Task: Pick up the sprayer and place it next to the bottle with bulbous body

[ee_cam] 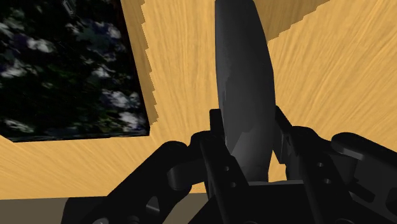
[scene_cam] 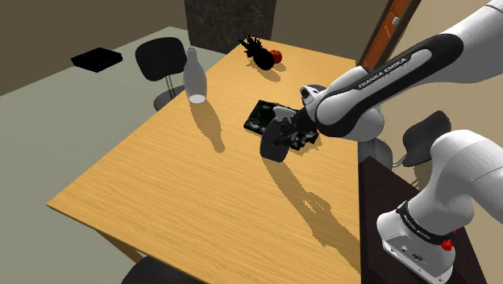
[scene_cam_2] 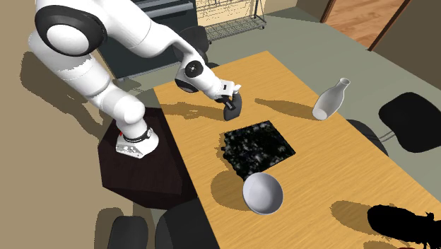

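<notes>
Pinching dark grey sprayer (ee_cam: 242,70) in claw (ee_cam: 247,137), seemingly just above wooden table (scene_cam: 161,177), arm (scene_cam: 387,81) lettered FRANKA EMIKA

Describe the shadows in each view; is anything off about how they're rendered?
Shoulder view: the bottle and arm cast hard shadows on the table, toward the picture's lower right. Second exterior view: the bowl shades the table to its left. Wrist view: shadow edges look stair-stepped beside the sprayer in the gripper.
</notes>
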Motion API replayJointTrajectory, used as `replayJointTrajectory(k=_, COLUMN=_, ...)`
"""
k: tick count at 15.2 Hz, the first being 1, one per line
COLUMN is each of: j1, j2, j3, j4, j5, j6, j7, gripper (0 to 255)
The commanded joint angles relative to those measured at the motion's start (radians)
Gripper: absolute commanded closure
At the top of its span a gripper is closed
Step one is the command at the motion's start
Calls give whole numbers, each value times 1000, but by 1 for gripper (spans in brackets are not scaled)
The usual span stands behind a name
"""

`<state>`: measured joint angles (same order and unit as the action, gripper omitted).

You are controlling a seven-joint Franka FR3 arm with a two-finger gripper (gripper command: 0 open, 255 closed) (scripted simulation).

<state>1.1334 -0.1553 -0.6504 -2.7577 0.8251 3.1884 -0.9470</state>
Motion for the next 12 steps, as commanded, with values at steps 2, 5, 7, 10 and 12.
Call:
replayJointTrajectory(k=2, j1=-1, j2=0, j3=1, j4=0, j5=-1, j6=0, j7=0, gripper=255)
replayJointTrajectory(k=5, j1=0, j2=0, j3=0, j4=0, j5=0, j6=0, j7=0, gripper=255)
replayJointTrajectory(k=7, j1=-216, j2=-23, j3=192, j4=-17, j5=-132, j6=-33, j7=119, gripper=255)
replayJointTrajectory(k=10, j1=-411, j2=-65, j3=357, j4=-29, j5=-275, j6=-83, j7=245, gripper=255)
replayJointTrajectory(k=12, j1=-494, j2=-94, j3=425, j4=-30, j5=-339, j6=-118, j7=301, gripper=255)
